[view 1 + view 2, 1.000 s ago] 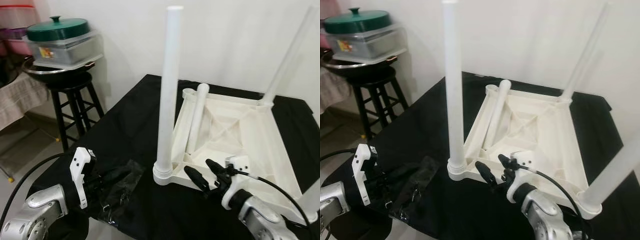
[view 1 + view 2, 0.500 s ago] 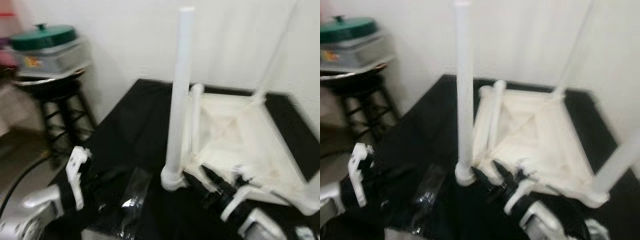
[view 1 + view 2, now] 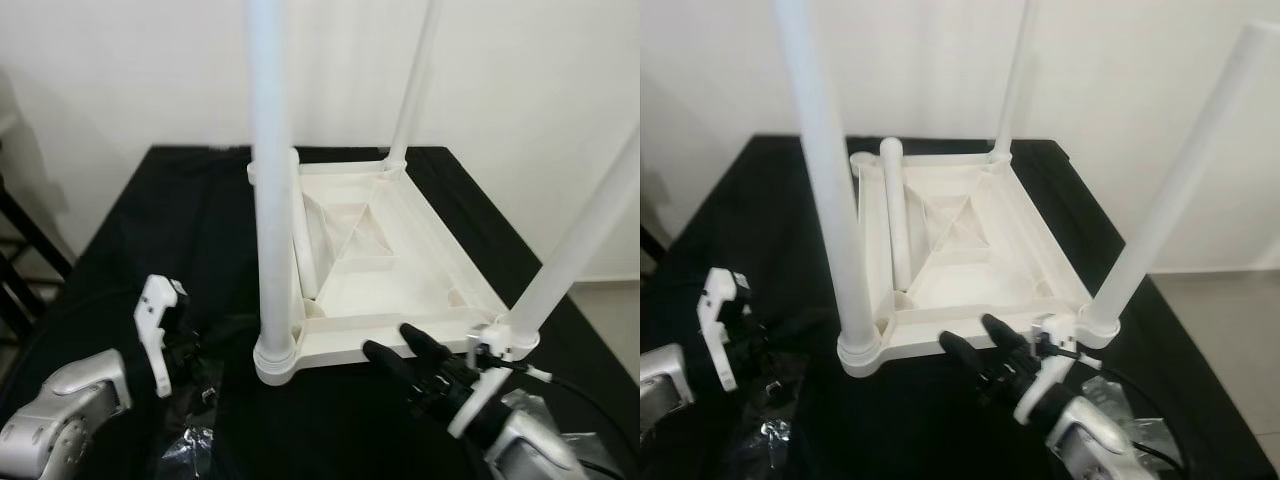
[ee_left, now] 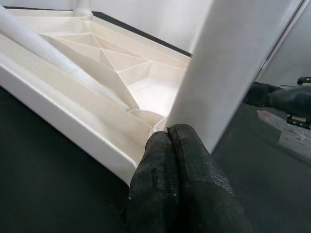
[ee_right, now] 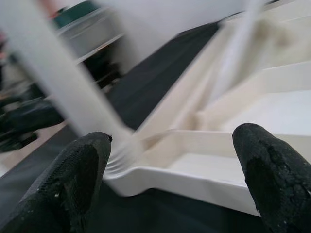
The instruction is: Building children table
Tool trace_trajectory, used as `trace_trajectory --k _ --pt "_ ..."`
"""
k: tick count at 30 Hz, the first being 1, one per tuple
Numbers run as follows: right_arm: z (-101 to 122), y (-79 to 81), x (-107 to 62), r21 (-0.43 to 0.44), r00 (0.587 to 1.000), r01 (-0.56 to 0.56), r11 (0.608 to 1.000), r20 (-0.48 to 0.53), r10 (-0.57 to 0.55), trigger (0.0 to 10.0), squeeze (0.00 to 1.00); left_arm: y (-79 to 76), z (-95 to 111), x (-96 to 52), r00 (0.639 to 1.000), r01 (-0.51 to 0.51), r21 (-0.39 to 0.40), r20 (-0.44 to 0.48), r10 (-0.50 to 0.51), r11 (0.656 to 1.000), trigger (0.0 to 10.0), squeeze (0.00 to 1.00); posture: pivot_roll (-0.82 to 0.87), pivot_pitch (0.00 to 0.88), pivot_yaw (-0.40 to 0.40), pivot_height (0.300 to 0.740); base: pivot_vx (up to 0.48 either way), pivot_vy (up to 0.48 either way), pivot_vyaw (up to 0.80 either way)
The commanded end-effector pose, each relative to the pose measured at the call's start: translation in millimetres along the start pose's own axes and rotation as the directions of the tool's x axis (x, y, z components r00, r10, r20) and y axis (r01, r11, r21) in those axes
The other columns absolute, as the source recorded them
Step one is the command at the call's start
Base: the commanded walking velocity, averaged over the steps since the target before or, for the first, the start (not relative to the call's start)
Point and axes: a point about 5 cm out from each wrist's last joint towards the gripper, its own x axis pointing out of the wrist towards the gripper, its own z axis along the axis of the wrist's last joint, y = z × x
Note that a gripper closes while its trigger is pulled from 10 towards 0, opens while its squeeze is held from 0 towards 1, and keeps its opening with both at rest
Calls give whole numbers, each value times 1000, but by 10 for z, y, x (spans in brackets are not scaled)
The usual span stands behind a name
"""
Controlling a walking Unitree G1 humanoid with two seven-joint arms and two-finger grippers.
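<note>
Table [image 3: 400, 255] beyond both raised end effectors

An upturned table [image 3: 370, 250] lies on the tabletop [image 3: 180, 220]. Legs stand at three corners: near left [image 3: 272, 180], far right [image 3: 415, 80], near right [image 3: 585, 230]. A loose leg [image 3: 898, 220] lies inside along its left side. The left gripper [image 3: 185, 345] is left of the near-left leg; the right gripper [image 3: 405, 355] is before the near edge.
</note>
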Motion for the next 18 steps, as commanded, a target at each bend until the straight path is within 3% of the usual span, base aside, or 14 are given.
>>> trace_trajectory --k 1,10,18 --pt "13 12 -10 -33 1000 -11 999 -9 11 10000 0 -11 -24 -5 1000 9 -3 -19 -9 1000 10000 0 13 0 -22 740 0 476 0" --pt "3 27 8 -38 999 -41 998 -29 40 10000 0 -14 -23 -5 1000 17 3 -20 -17 1000 10000 0 16 0 -23 740 0 476 0" --pt "-7 56 18 -31 994 -97 995 -46 95 10000 0 -71 1 -30 997 72 43 -15 -71 996 10000 0 20 0 -19 740 0 0 0"
